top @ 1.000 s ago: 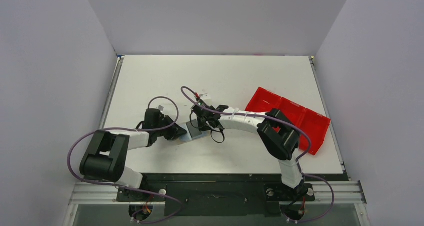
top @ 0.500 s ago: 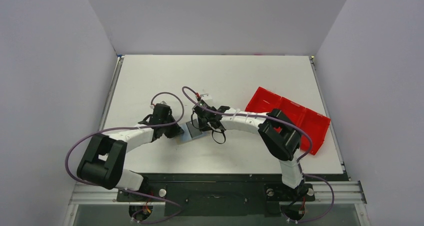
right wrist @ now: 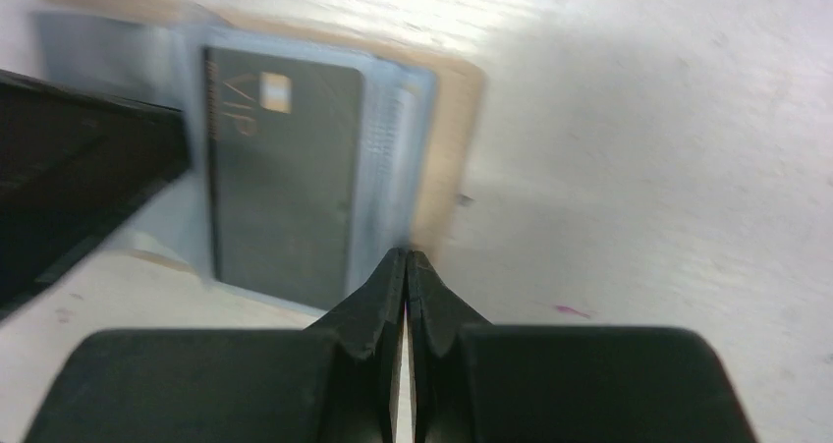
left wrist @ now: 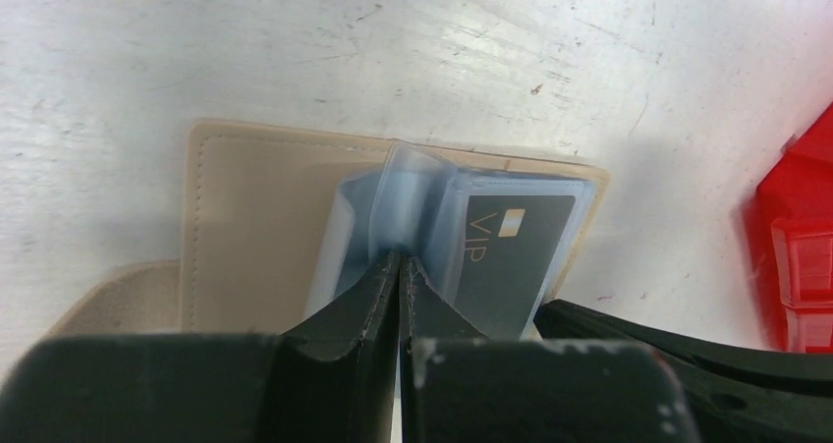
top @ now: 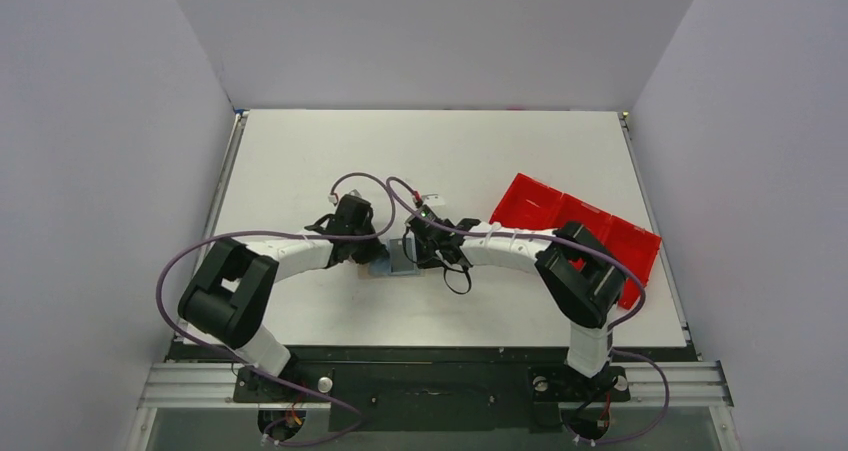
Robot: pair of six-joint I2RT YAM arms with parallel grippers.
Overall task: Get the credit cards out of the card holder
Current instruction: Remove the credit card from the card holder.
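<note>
The card [left wrist: 516, 256], dark grey with "VIP" and a pale chip printed on it, sits inside a clear bluish sleeve [left wrist: 413, 183] that lies on the open tan holder [left wrist: 255, 217]. In the left wrist view the card takes the 3 o'clock half of the holder, while the 9 o'clock half shows bare tan lining with a stitched edge. At the middle the sleeve rises into a fold, and a second, paler leaf of plastic slopes off toward 8 o'clock. No other card can be made out. The left gripper [left wrist: 399, 262] has its jaws pressed together, with the tips right at the base of that fold. Whether plastic is caught between them cannot be told. The right gripper [right wrist: 406, 261] also has its jaws together. Its tips sit at the holder's edge just beside the sleeve, at 5 o'clock of the card in its own blurred view. From above, the holder lies flat on the white table [top: 450, 161], a little toward 6 o'clock from the centre. The left gripper is at its 9 o'clock and the right gripper at its 3 o'clock, the two nearly meeting over it. A red tray [top: 585, 233] lies well apart at 3 o'clock, set at a slant.
</note>
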